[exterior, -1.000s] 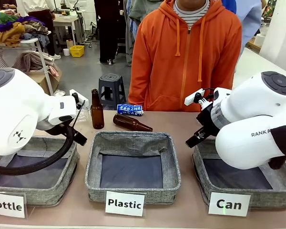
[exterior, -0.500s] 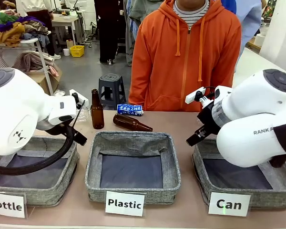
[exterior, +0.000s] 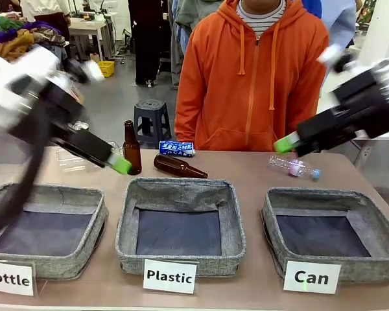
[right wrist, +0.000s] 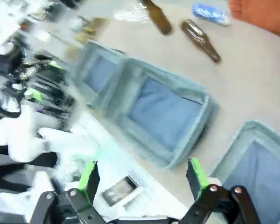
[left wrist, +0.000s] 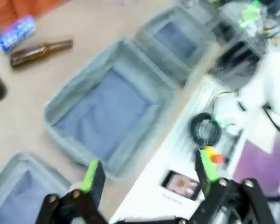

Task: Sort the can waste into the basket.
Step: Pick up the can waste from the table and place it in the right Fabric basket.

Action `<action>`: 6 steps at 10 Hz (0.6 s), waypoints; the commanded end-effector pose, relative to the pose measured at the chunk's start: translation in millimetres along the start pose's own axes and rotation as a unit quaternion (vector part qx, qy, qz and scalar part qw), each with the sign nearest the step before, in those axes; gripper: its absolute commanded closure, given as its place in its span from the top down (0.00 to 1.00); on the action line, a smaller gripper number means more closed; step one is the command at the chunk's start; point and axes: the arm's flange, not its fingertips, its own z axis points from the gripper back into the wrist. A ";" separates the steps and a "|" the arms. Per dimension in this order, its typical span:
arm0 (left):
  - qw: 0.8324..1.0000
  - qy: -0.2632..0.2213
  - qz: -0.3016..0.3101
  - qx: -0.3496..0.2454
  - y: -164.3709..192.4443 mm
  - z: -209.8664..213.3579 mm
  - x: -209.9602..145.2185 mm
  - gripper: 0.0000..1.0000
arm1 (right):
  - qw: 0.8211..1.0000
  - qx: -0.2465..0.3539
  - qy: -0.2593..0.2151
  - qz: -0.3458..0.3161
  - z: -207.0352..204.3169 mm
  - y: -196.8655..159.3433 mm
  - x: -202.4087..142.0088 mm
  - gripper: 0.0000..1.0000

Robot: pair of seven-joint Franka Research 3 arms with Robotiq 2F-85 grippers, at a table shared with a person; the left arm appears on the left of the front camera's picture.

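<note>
The blue can [exterior: 177, 148] with white lettering lies on its side at the far edge of the table, in front of the person in orange. The grey basket signed "Can" [exterior: 311, 192] stands at the front right with nothing in it. My left gripper [exterior: 120, 165] hangs blurred beside an upright brown bottle [exterior: 132, 149], left of the can. My right gripper [exterior: 284, 144] hovers above the table behind the Can basket. Both wrist views show open jaws holding nothing: left gripper [left wrist: 148, 170], right gripper [right wrist: 142, 173]. The can [left wrist: 16, 33] [right wrist: 210, 13] lies far from both.
A second brown bottle [exterior: 179, 167] lies behind the "Plastic" basket [exterior: 180, 186]. The "Bottle" basket [exterior: 48, 191] is at the front left. A clear plastic bottle [exterior: 293, 167] lies behind the Can basket; another [exterior: 71, 159] lies at the far left.
Both arms have swung up and away from the outer baskets, blurred in motion. The right arm's rise uncovers the clear bottle behind the Can basket. The can and brown bottles have not moved.
</note>
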 end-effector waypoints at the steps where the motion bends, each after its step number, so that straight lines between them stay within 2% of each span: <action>1: 0.995 -0.057 0.047 -0.062 40.5 62.7 -62.6 1.00 | 0.994 0.055 -0.063 -0.073 54.2 -59.2 -39.3 1.00; 2: 0.986 -0.124 0.087 -0.070 67.8 101.3 -86.6 1.00 | 0.985 0.078 -0.118 -0.102 84.0 -87.1 -60.7 1.00; 3: 0.970 -0.185 0.139 -0.076 98.3 129.0 -115.1 1.00 | 0.973 0.087 -0.163 -0.141 107.5 -113.6 -80.9 1.00; 5: 0.919 -0.281 0.263 -0.083 152.1 156.0 -190.4 1.00 | 0.948 0.091 -0.227 -0.205 143.1 -163.9 -118.8 1.00; 6: 0.888 -0.324 0.314 -0.093 168.3 156.4 -217.6 1.00 | 0.930 0.081 -0.255 -0.252 154.9 -187.6 -134.9 1.00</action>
